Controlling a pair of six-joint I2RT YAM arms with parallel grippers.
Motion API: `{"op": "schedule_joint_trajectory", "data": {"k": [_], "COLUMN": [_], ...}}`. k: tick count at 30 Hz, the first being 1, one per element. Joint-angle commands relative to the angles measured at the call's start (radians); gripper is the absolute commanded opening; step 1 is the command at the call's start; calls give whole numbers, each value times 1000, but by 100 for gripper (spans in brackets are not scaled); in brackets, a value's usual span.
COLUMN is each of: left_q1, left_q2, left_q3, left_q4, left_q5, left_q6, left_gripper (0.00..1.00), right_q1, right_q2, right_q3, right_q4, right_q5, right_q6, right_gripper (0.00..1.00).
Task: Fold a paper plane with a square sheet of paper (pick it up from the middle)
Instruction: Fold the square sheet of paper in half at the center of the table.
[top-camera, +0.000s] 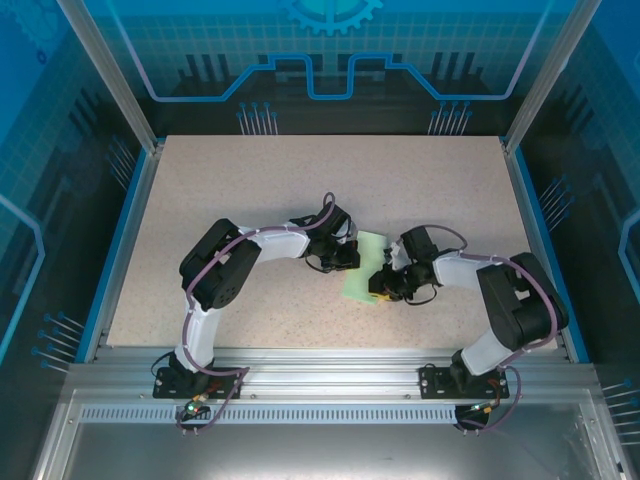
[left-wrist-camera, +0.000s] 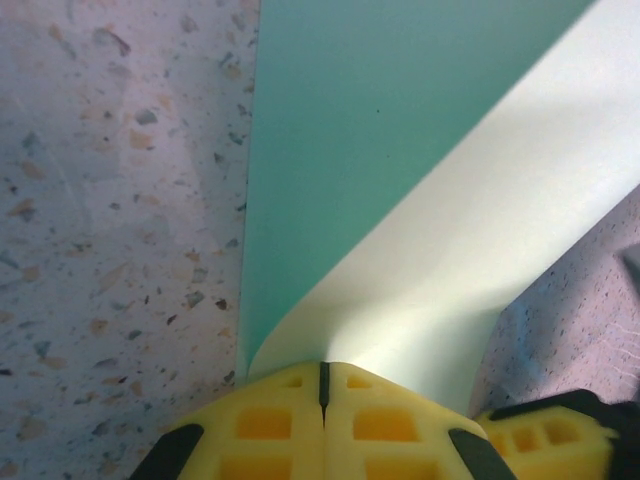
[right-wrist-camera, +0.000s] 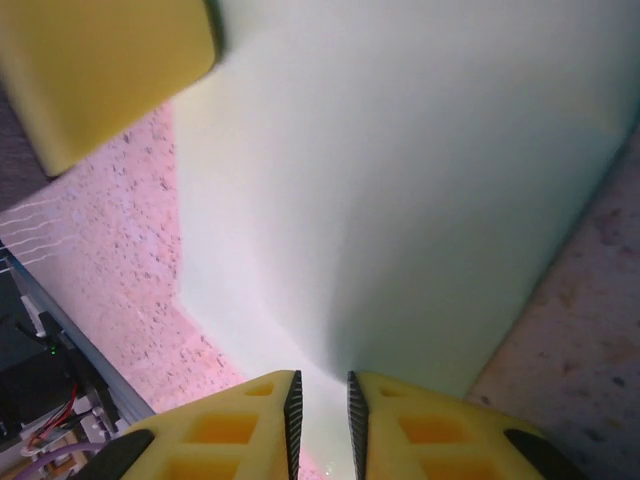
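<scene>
The square sheet of paper (top-camera: 364, 262), pale mint green, lies mid-table between both grippers, partly folded. In the left wrist view a pale flap (left-wrist-camera: 480, 230) rises over its darker teal part (left-wrist-camera: 380, 130). My left gripper (top-camera: 347, 257) (left-wrist-camera: 322, 372) is shut, with the flap's edge pinched at its tips. My right gripper (top-camera: 384, 288) (right-wrist-camera: 322, 400) stands at the sheet's near right edge, its jaws a narrow gap apart with the paper (right-wrist-camera: 400, 180) running into that gap. The paper plane is out of view.
The speckled beige table (top-camera: 300, 180) has blue rails at its sides and an aluminium frame along the near edge. The left gripper's yellow finger (right-wrist-camera: 100, 70) lies close to the right gripper, and the right one's finger (left-wrist-camera: 545, 440) close to the left.
</scene>
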Motion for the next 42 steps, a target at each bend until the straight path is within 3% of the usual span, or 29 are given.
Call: {"op": "schedule_joint_trajectory", "data": {"k": [1, 11, 23, 31, 37, 42], "left_q1": [-13, -13, -13, -13, -14, -13], "left_q2": [53, 52, 60, 62, 63, 63], "left_q3": [-4, -1, 11, 14, 12, 13], "left_q4": [-101, -103, -111, -118, -125, -126], "left_q5": [-9, -8, -5, 0, 1, 1], "left_q6": [32, 34, 37, 43, 49, 49], "left_gripper": [0, 0, 0, 0, 0, 0], "right_q1": [10, 39, 62, 60, -46, -119], "right_q2": [51, -105, -16, -94, -152, -108], "right_q3": [-26, -26, -113, -67, 3, 81], "right_q4": [18, -21, 41, -13, -59, -64], "right_q5": [19, -14, 23, 22, 33, 15], "right_q6": [7, 23, 39, 45, 30, -3], "right_gripper": [22, 24, 23, 24, 24, 25]}}
